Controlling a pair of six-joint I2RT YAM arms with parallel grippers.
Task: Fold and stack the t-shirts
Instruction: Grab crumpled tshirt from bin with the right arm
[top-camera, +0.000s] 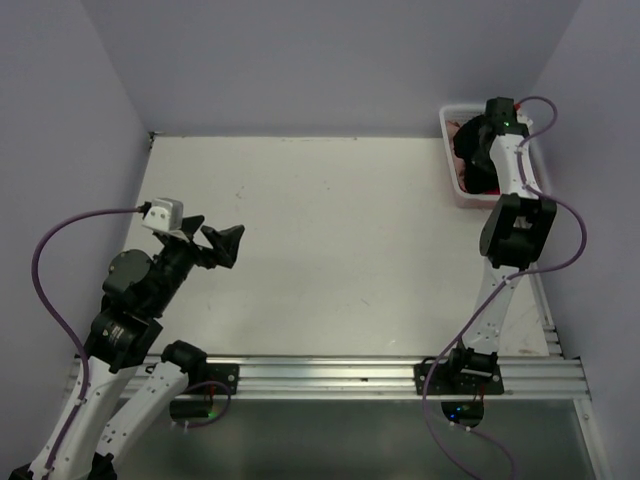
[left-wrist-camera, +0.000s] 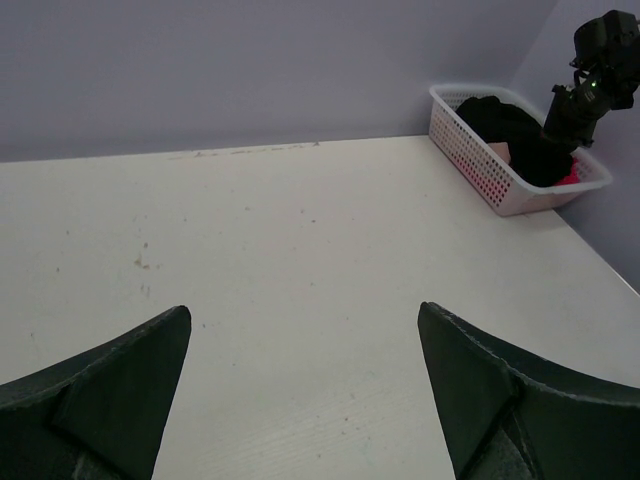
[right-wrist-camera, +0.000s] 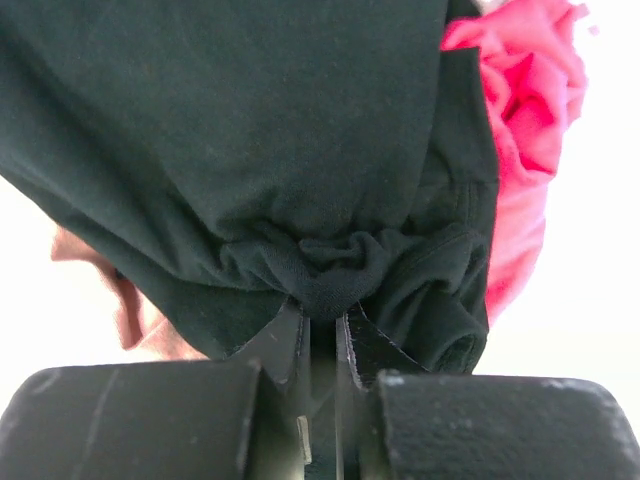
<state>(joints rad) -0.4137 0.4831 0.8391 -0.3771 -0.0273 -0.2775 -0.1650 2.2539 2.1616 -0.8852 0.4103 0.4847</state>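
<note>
Lavender walls close in a white table; take the white lattice basket at the table's far right corner as your landmark.

Well to the left of the basket, your left gripper hangs over bare tabletop. Its two dark fingers are spread wide, with nothing between them. From that wrist camera you look across the table to the basket, where dark cloth mounds above the rim.

Your right arm reaches down into the basket. There your right gripper has its fingers pressed together on a bunched fold of the black t-shirt. The cloth puckers right at the tips and fans out from them.

The black t-shirt fills most of the basket and lies over the other two. A dusty pink t-shirt peeks out from under its lower left edge. A red t-shirt is crumpled against its right side, touching it. All three shirts are inside the basket, unfolded, and none is on the table.
</note>
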